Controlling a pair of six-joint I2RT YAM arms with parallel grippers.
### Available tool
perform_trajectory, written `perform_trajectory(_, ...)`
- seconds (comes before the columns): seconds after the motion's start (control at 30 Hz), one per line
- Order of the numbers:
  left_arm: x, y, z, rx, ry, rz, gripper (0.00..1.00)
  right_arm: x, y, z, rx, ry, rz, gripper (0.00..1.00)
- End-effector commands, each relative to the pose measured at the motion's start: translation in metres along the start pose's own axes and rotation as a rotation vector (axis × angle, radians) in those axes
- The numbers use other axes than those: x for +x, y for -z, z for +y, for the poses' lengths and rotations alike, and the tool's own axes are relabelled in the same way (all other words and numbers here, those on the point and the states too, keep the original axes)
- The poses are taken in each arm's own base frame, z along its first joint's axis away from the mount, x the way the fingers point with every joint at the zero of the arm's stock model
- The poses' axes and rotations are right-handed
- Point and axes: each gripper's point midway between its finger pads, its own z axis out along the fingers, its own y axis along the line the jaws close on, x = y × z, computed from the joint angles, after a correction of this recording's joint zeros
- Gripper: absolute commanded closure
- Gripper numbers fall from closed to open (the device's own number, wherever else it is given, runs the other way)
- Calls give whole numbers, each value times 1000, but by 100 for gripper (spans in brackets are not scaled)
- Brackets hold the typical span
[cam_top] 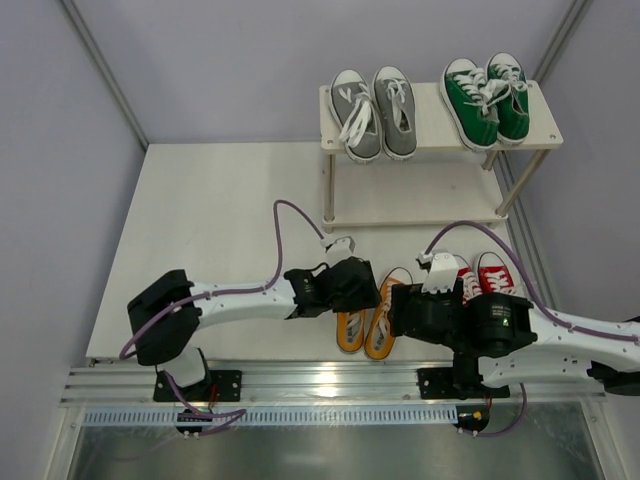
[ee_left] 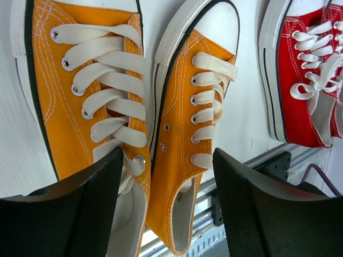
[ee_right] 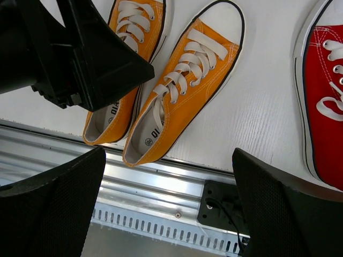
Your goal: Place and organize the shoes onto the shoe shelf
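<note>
Orange shoes (ee_left: 177, 160) of matt woven canvas, smooth white rubber toe caps (ee_left: 214, 21), shiny metal eyelets (ee_left: 66, 64), flat cloth laces (ee_left: 107, 69), matt white faintly grained table (ee_right: 257, 107), brushed metal rail (ee_right: 155, 182)

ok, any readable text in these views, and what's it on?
"DIA": insole of the left orange shoe, right wrist view; the rest is hidden.
"DI": insole of the right orange shoe; the rest runs under the tongue.
Round stamp at that insole's heel: too small to read.
Grey shoes, green shoes, red shoes, shelf: no readable text.
</note>
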Motion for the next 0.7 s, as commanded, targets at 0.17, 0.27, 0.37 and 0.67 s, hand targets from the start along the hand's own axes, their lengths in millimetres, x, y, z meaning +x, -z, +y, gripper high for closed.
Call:
perform_trajectory(0.17, -84, 120, -2, 52, -27, -303, 19, 16, -18, 41, -128, -137, 18, 1)
perform_trajectory(0.27, -99, 166, 19, 54, -7, -369, 15, 29, -35, 56, -110, -181, 43, 1)
perform_trajectory(0.37, -98, 194, 48, 40, 29, -386, 15, 35, -50, 74, -97, -204, 51, 1)
perform_trajectory(0.67, -67, 230, 140, -15, 153, -371, 17, 42, -79, 62, 157, -284, 14, 1)
